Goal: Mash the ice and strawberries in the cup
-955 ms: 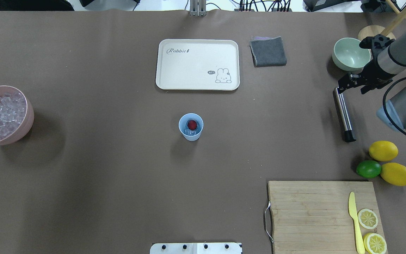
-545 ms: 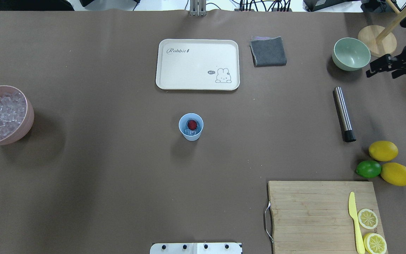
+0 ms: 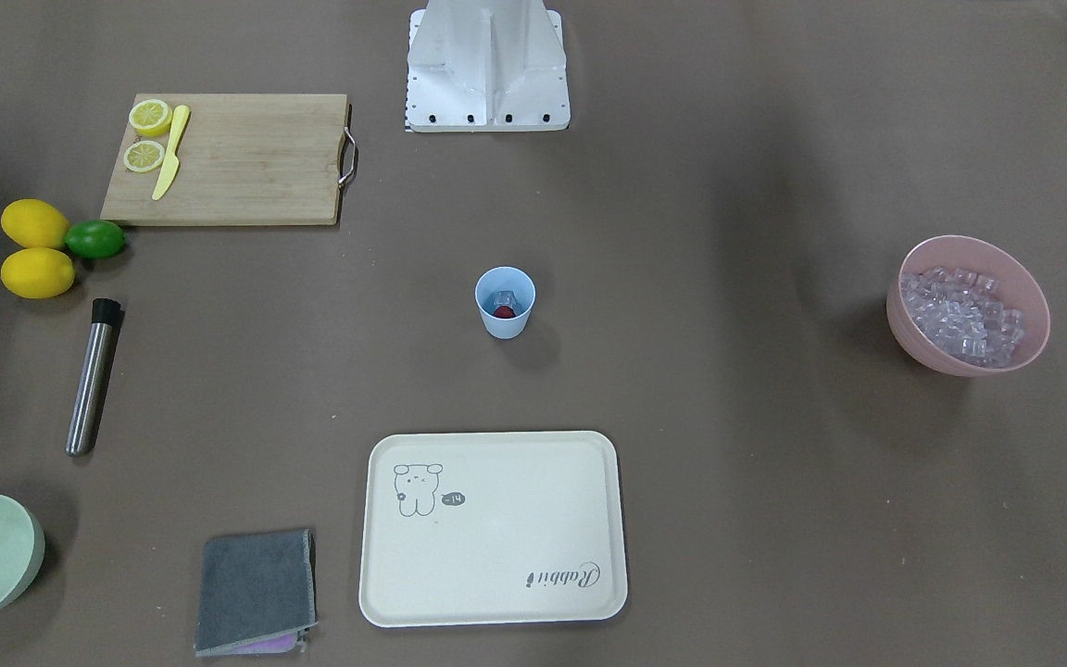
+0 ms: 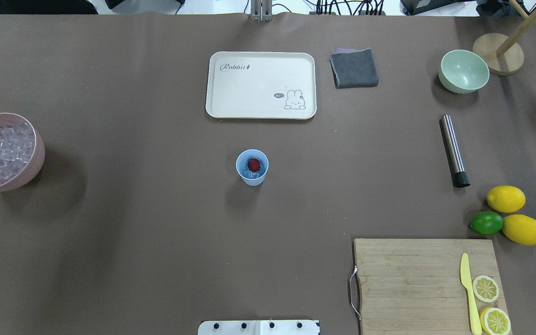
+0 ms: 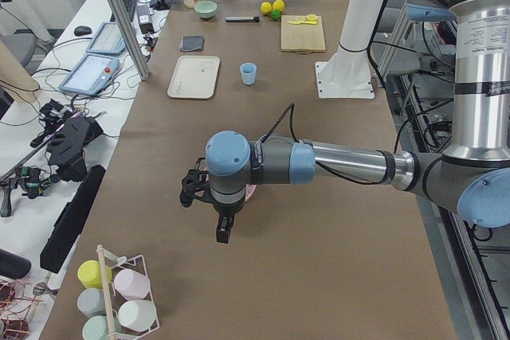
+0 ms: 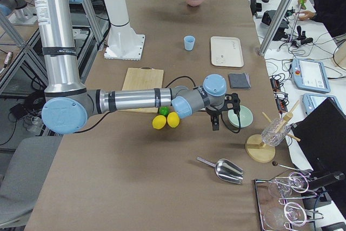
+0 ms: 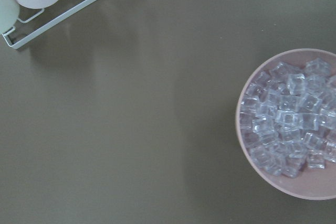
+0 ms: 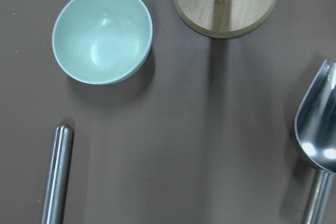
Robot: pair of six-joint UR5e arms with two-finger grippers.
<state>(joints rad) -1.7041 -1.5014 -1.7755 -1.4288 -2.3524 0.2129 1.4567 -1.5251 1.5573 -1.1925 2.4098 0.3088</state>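
The light-blue cup (image 4: 252, 180) stands upright mid-table, also in the front view as cup (image 3: 504, 325). Inside it lie a red strawberry (image 4: 253, 164) and a few cubes of ice (image 4: 251, 174). More ice (image 7: 289, 121) fills the pink bowl (image 4: 40, 156) at the table's left end. My left gripper (image 5: 220, 228) hangs off to the side of that bowl; my right gripper (image 6: 218, 120) hovers near the pale green bowl (image 6: 240, 116). Both show only in the side views, so I cannot tell whether either is open or shut.
A steel muddler (image 4: 453, 150) lies on the table at the right. Nearby are two lemons (image 4: 506, 198), a lime (image 4: 486, 223), a cutting board (image 4: 417, 279) with knife and lemon slices, and a metal scoop (image 8: 320, 124). A cream tray (image 4: 261, 83) and grey cloth (image 4: 354, 67) sit beyond the cup.
My right arm has drawn back from over the muddler's far end and left the overhead view at the right edge. The muddler, cup and bowls have not moved.
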